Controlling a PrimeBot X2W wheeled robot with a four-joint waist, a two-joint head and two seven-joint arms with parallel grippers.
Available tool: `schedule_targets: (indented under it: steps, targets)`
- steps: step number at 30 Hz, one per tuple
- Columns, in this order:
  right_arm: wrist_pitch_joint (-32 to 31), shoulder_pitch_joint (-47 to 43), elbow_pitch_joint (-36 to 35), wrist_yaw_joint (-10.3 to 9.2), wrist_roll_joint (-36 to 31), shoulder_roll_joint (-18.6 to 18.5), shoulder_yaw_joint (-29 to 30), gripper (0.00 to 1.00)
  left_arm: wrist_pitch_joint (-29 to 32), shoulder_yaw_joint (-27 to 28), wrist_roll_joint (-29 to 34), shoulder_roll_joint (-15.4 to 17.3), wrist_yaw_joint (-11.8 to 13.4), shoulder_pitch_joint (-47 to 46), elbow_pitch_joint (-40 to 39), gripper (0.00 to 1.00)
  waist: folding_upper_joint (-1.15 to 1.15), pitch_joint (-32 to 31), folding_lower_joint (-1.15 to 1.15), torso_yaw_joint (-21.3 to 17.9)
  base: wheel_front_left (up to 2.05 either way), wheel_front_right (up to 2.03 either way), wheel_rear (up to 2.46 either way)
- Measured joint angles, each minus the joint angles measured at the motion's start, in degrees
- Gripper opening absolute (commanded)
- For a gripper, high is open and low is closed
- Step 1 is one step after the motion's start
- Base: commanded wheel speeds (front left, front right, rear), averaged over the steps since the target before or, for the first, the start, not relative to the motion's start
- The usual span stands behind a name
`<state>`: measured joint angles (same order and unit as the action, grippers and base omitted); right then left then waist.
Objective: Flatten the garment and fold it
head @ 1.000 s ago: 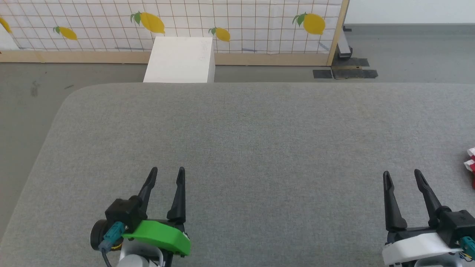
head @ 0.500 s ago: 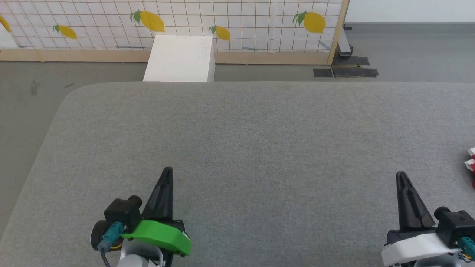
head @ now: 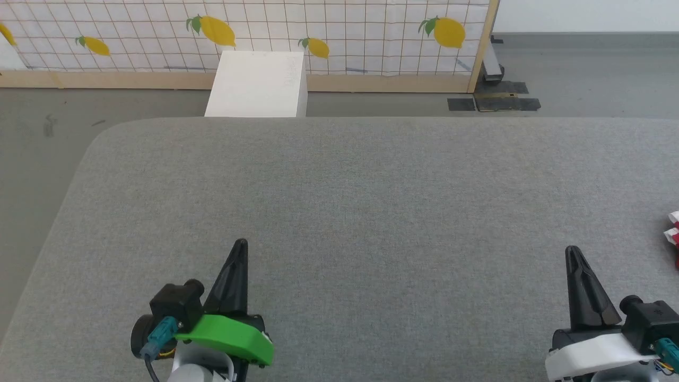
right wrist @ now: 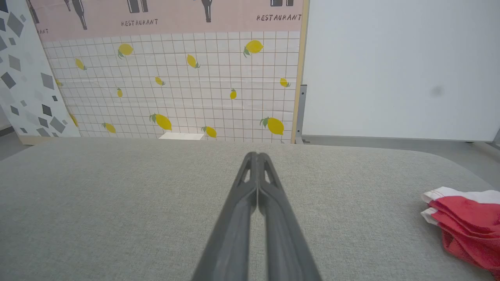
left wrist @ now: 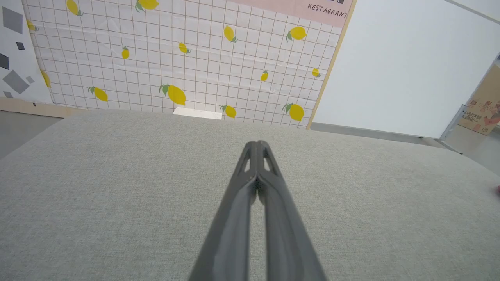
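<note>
The left end effector and the right end effector point forward over the grey fabric tabletop, one at the near left and one at the near right. Each has its two dark fingers pressed together on nothing. The red shorts, trimmed in white, lie bunched at the tabletop's right side, apart from the right end effector.

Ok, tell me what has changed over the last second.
Both tools closed. The left tool and the right tool had their fingers spread a second ago; now each pair is pressed together, holding nothing. Neither arm visibly shifted over the grey table. The red and white garment stayed bunched at the table's right edge, untouched.
</note>
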<state>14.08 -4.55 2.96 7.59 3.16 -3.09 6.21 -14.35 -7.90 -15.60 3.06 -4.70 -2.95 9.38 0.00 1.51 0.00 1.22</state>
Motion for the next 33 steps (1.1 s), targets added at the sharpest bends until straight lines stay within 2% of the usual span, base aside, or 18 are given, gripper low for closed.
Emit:
schedule_targets:
  steps: [33]
  targets:
    - [-3.59, 0.4, -0.52, 0.0, -0.52, 0.01, -1.57, 0.0, 3.69, 1.94, 3.76, 0.0, 0.81, 0.04, -2.44, 0.0, 0.0, -0.41, 0.0, -0.33, 0.0, 0.0, 0.0]
